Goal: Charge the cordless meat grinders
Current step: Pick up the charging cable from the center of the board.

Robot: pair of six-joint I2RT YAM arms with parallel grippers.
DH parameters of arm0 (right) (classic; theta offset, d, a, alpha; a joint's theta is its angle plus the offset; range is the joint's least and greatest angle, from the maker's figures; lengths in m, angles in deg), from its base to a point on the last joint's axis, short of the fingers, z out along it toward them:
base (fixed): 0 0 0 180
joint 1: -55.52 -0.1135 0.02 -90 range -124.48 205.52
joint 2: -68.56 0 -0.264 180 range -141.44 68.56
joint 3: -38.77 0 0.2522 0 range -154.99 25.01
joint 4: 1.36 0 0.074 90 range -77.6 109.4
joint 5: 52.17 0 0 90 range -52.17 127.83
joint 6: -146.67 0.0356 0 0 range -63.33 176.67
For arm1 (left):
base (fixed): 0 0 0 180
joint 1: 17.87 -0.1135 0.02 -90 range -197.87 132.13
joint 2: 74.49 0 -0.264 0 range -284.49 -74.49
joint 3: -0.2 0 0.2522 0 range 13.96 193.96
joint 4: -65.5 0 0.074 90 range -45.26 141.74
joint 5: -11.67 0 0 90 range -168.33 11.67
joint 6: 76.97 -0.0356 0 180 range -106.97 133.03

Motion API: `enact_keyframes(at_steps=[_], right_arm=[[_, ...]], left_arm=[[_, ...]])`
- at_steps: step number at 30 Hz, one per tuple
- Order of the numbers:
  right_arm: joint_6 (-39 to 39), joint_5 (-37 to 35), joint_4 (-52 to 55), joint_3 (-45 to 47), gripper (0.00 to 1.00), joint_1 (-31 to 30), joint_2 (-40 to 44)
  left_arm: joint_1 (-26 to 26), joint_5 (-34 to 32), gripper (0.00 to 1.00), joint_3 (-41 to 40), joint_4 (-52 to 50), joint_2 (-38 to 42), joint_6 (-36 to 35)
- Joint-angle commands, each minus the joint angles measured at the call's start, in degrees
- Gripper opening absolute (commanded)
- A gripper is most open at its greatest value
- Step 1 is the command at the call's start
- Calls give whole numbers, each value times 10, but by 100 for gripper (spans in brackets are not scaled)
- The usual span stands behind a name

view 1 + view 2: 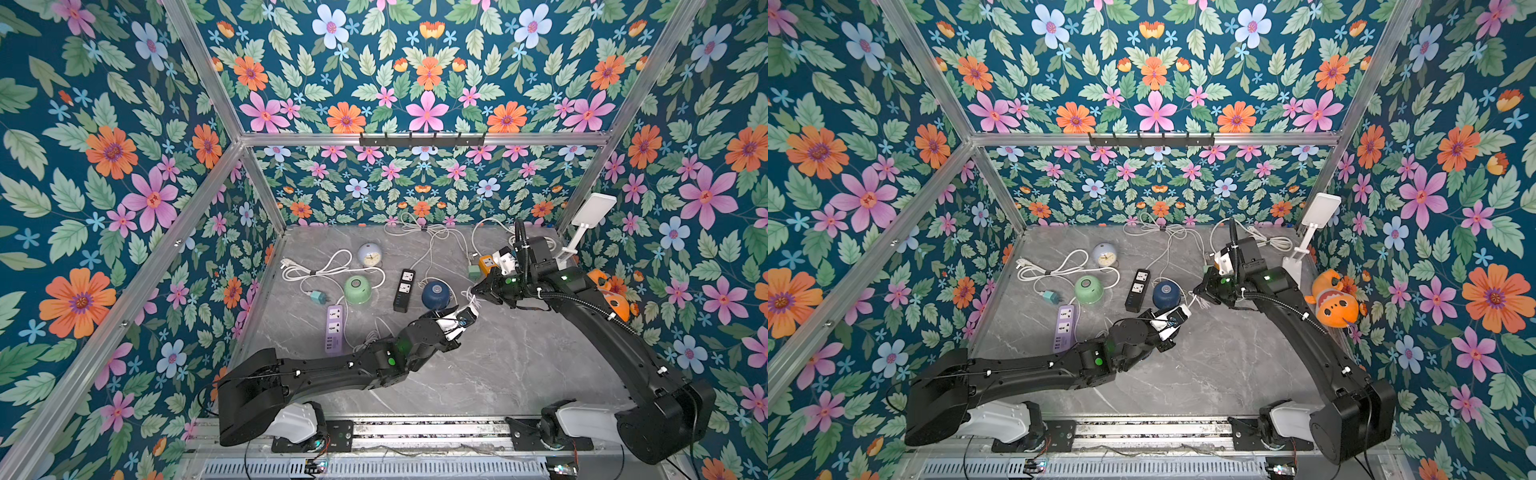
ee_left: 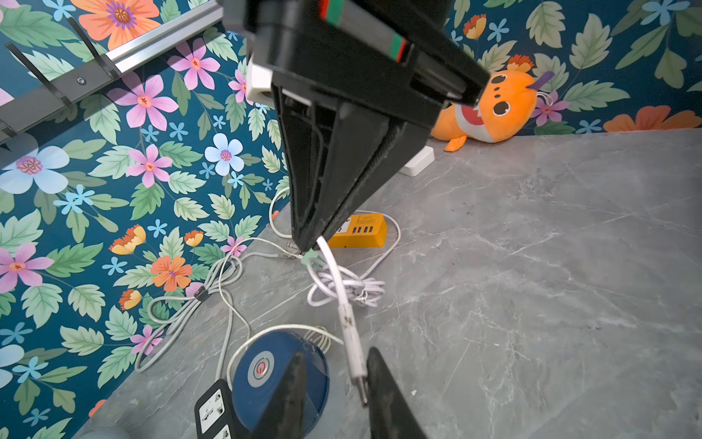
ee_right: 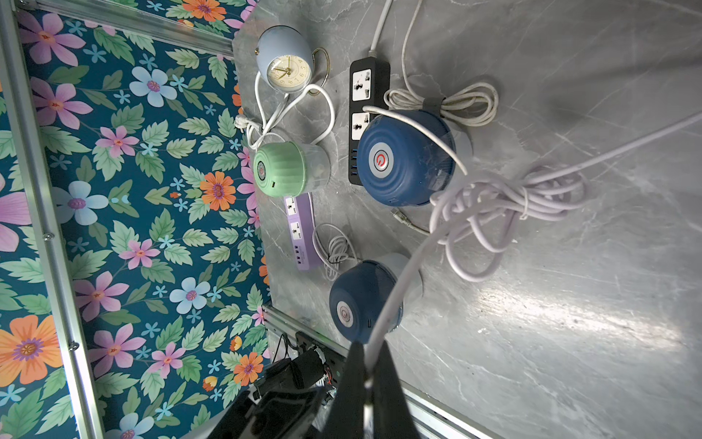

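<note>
Right pincer [image 3: 370,344]: pressed together, pinching a pale lilac charging cable [image 3: 397,289] a little above its plug end.

Left pincer [image 2: 337,351]: jaws spread to either side of the cable's white connector [image 2: 355,365]. No grip shows. The connector hangs off-centre, just beside one finger [image 2: 383,395].

Navy blue domed cordless meat grinder with a round grey button [image 2: 243,399]: on the grey marbled worktop [image 2: 532,266], just beside the left pincer.

Mint green domed grinder [image 3: 281,169]: well beyond both pincers.

Risk: if the jaws close on an off-centre, dangling connector, they may knock it aside or clamp it askew. The tied cable coil [image 3: 532,197] trailing below the right pincer could drag.

Views:
- Only the left wrist view shows the connector between the fingers.
- Only the right wrist view shows a second navy blue domed grinder [image 3: 353,296], on the worktop under the left arm.
- In a top view the left arm [image 1: 332,370] seems to hide that second grinder.
</note>
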Motion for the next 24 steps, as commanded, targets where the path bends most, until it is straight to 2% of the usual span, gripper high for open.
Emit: enact_keyframes(at_steps=[1, 4, 9, 16, 21, 22, 23, 24], right_arm=[[4, 4, -9, 0, 0, -2, 0], [5, 3, -10, 0, 0, -4, 0], [6, 3, -11, 0, 0, -6, 0], [5, 3, -10, 1, 0, -6, 1], [2, 4, -9, -1, 0, -6, 2], [-1, 3, -6, -1, 5, -6, 4], [-4, -2, -5, -2, 20, -6, 6], [-10, -8, -2, -3, 30, -6, 10]], left_arm=[[0, -3, 24, 8, 2, -4, 1], [0, -4, 23, 9, 3, -7, 2], [0, -2, 13, 11, -1, -13, 5], [0, -3, 13, 8, -5, -11, 13], [0, -1, 4, 10, -16, -7, 17], [0, 0, 0, 12, -23, -5, 21], [-1, 4, 0, 14, -32, -3, 25], [-1, 7, 0, 17, -40, 0, 29]])
